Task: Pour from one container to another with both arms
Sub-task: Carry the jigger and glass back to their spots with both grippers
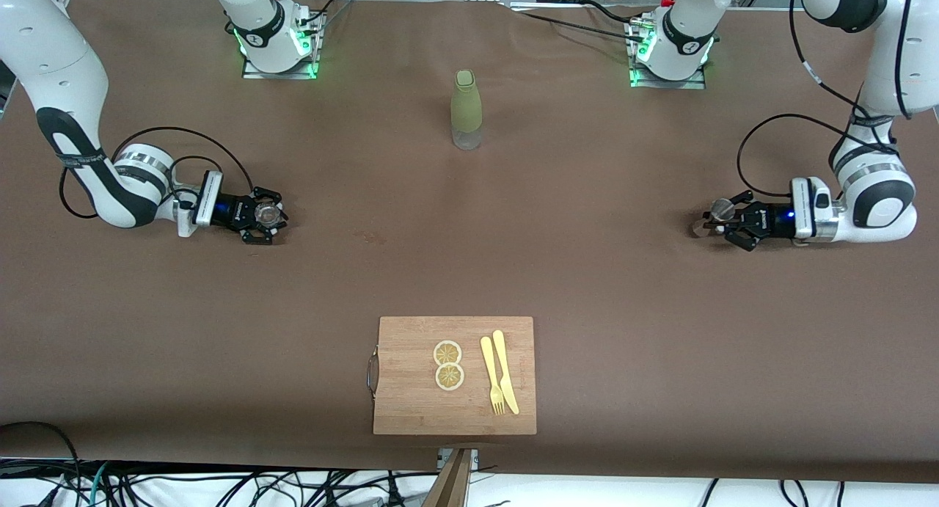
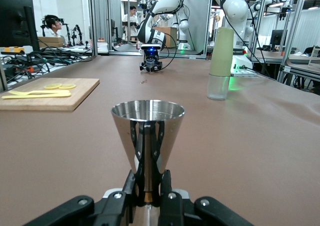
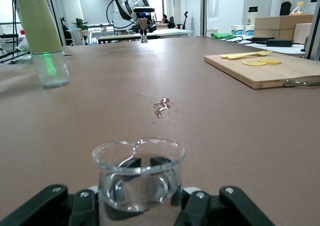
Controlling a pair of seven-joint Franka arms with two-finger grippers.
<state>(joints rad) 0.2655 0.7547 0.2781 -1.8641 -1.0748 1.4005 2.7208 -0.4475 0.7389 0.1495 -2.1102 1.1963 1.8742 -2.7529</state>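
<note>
Both arms low at the table ends, each gripping a small vessel; pour already done.

Front view: right gripper [image 1: 265, 215] at 9 o'clock of table centre, clamped on a clear glass cup [image 1: 268, 214]. Left gripper [image 1: 722, 221] at 3 o'clock, clamped on a steel jigger [image 1: 722, 210]. Pale green bottle [image 1: 466, 109] upright at 12; cutting board [image 1: 455, 375] at 6, carrying two lemon slices [image 1: 448, 365], a yellow knife [image 1: 505, 370] and fork [image 1: 491, 374].
Left wrist view: fingers [image 2: 135, 186] pinch the jigger's narrow waist; the polished cone looks light, stiff and slippery, so the waist seems the safest hold.
Right wrist view: jaws hug the cup's [image 3: 138, 178] lower wall; thin glass, probably fragile, slick. Small spill [image 3: 161, 106] glints on the tablecloth [image 3: 225, 136] nearby.
</note>
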